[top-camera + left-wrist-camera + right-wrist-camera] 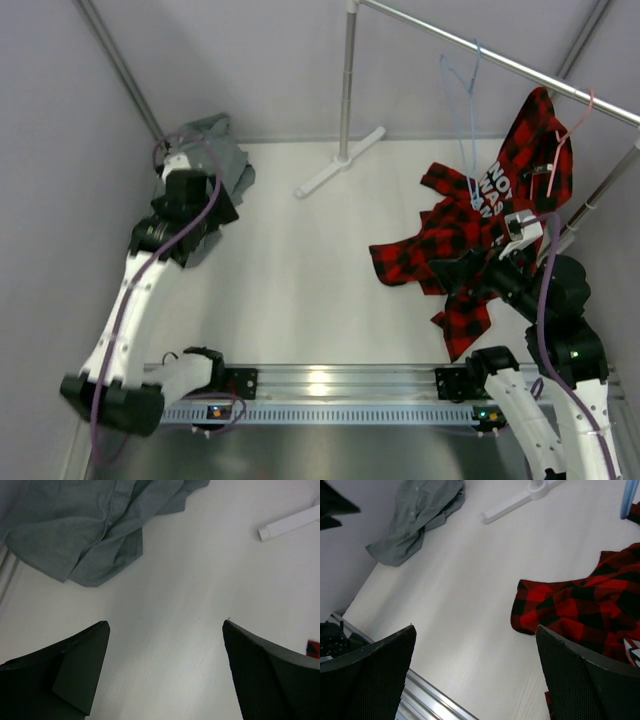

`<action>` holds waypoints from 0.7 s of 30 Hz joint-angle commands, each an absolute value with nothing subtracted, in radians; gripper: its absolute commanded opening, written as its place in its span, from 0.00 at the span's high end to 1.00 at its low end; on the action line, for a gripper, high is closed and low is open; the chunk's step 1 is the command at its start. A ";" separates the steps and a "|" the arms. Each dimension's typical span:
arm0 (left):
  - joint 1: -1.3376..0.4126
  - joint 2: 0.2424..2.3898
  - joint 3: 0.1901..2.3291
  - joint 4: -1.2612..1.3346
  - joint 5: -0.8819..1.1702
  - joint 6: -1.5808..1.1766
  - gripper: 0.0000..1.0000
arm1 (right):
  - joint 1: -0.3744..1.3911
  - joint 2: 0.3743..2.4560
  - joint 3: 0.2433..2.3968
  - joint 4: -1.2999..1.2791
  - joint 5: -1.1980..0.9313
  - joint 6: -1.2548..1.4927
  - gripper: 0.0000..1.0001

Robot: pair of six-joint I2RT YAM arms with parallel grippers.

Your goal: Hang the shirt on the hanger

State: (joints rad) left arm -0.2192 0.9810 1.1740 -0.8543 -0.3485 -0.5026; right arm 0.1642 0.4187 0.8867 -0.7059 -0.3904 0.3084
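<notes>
The shirt lies in a crumpled heap at the far left corner of the table, pressed close to the side wall, with its button strip showing but its collar hard to pick out among the folds. The left pincer hovers with its jaws wide and nothing between them, over bare table just short of the shirt's near edge. The hanger hangs from the rail at the far right, well apart from the shirt. Just beside it a plaid shirt droops from a pink hanger down onto the table. The right pincer is also spread wide and empty, close to that plaid cloth. The main risk is a blind pinch into the heap: it would probably catch several layers or a sleeve, so the shirt would come up bunched with no shoulder free for the wire. The long carry across the table could drag a trailing sleeve. At the rail, the thin hanger may swing or be knocked off, and the right arm could snag the plaid shirt.
</notes>
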 commanded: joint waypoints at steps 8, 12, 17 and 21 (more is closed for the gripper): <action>0.029 1.955 1.975 -0.623 -0.277 -0.203 0.09 | 0.158 0.382 0.713 -0.379 -0.649 0.501 0.01; 0.084 2.236 2.253 -0.620 -0.258 -0.149 0.12 | 0.158 0.371 0.701 -0.400 -0.670 0.466 0.01; 0.094 2.424 2.358 -0.581 -0.212 -0.094 0.25 | 0.190 0.382 0.733 -0.445 -0.614 0.396 0.01; 0.094 2.483 2.367 -0.561 -0.219 -0.086 0.28 | 0.210 0.406 0.765 -0.446 -0.574 0.376 0.01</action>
